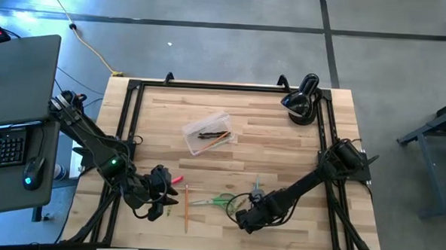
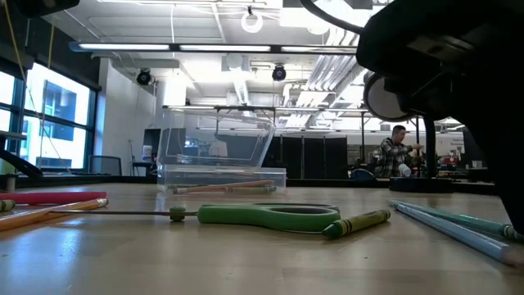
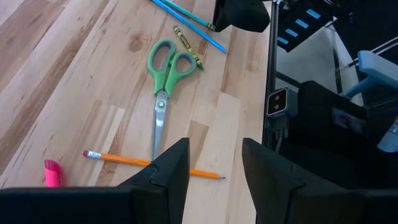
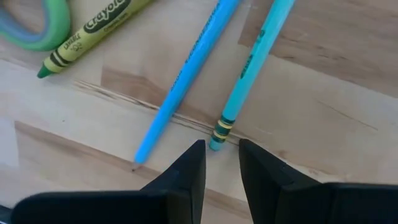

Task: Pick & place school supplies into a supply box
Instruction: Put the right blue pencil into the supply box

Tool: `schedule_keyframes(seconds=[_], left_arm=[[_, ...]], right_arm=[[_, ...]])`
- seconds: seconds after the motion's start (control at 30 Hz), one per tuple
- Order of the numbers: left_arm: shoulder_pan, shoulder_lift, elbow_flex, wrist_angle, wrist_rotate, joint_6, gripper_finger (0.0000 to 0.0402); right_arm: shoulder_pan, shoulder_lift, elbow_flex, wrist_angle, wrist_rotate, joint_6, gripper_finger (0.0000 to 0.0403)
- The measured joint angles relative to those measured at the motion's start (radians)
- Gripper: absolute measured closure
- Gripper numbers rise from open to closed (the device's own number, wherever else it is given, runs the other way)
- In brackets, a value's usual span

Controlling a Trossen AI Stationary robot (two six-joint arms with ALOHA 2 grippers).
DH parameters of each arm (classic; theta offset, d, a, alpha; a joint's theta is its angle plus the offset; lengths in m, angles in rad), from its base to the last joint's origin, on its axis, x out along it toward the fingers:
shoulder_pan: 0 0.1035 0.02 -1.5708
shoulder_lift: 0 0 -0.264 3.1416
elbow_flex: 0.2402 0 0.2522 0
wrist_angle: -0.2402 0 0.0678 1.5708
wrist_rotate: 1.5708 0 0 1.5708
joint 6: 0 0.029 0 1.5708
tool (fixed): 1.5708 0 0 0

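Observation:
My left gripper hangs open over the near left part of the table. Its fingers are well above the table, near the eraser end of an orange pencil that lies flat. My right gripper is open by a narrow gap, low over the table, just short of the banded end of a teal pencil. A blue pencil lies beside it. Green-handled scissors and a green crayon lie flat between the arms. The clear supply box sits mid-table with pencils inside.
A pink item lies near the orange pencil's eraser end. A black rounded device stands at the far right corner. A black frame rims the table. A laptop sits off the left edge. A person is far behind.

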Motion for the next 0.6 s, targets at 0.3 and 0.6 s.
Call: schedule_keyframes(seconds=[0.3,0.6], left_arm=[[0.000,0.000,0.000,0.000,0.000,0.000,0.0222],[0.000,0.000,0.000,0.000,0.000,0.000,0.0222]], right_arm=[[-0.006,0.000,0.000,-0.013,-0.004,0.000,0.0325],[-0.006,0.000,0.000,-0.018,-0.015,0.000,0.0326]])
